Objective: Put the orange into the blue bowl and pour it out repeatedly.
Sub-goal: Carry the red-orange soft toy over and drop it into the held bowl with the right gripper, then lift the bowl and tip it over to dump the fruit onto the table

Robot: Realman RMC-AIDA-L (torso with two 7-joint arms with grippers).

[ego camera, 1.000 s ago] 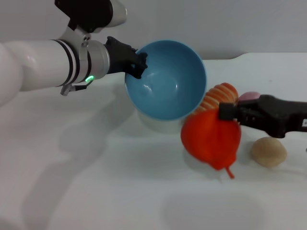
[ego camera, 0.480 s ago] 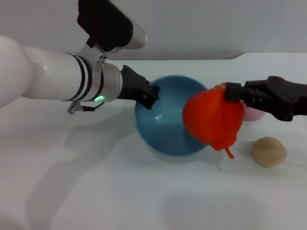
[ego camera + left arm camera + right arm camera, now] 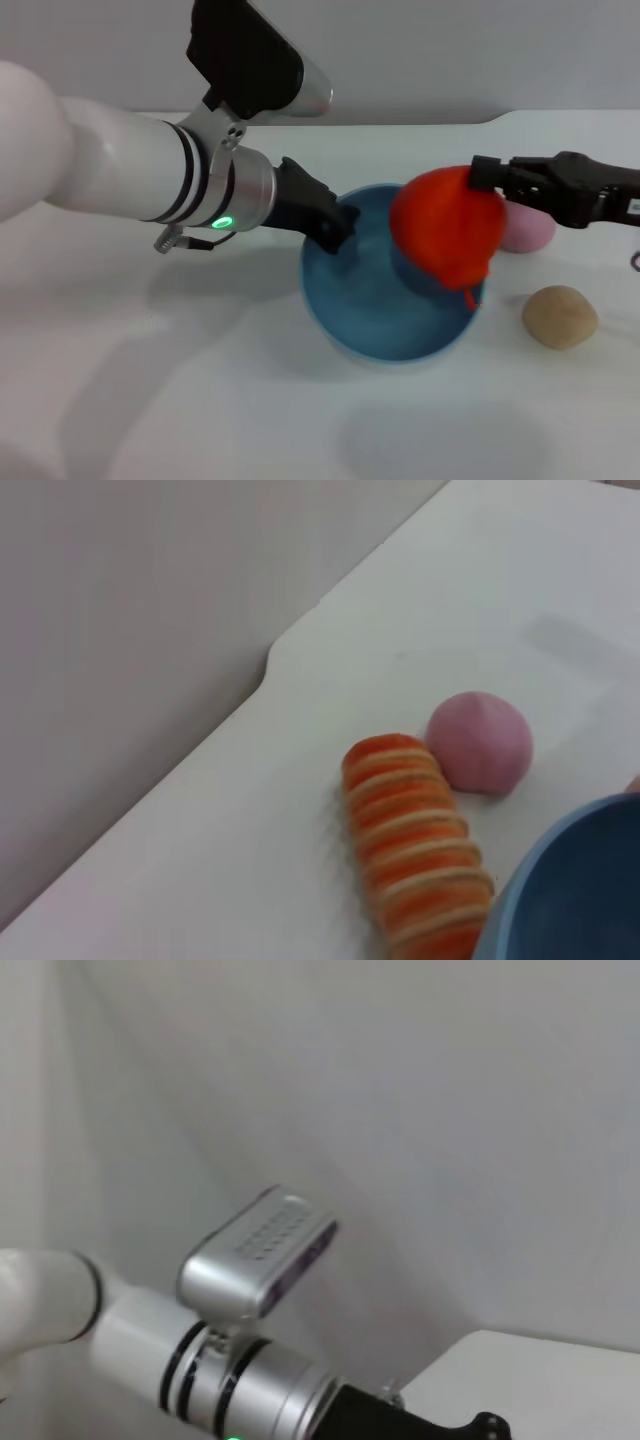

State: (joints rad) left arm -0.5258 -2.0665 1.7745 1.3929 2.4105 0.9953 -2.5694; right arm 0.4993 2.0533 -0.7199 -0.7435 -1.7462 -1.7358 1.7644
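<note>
Right gripper (image 3: 484, 186), reaching in from my right, pinches the bright red-orange round orange (image 3: 447, 231) above the far right rim of the smooth light-blue deep bowl (image 3: 385, 330), whose hollow looks bare. Left gripper (image 3: 335, 224) clamps the far-left rim. I see a tan ball (image 3: 560, 316) just right, apart.

The left arm reaches in from the left, its white forearm slanting down toward the centre, a green light lit on the wrist ring. Its dark left tool (image 3: 335, 222) is closed on the far-left rim of the blue bowl (image 3: 385, 340). The right tool (image 3: 490, 180) extends level from the right edge, clamped on the orange (image 3: 445, 235) and holding it above the bowl's right side.
</note>
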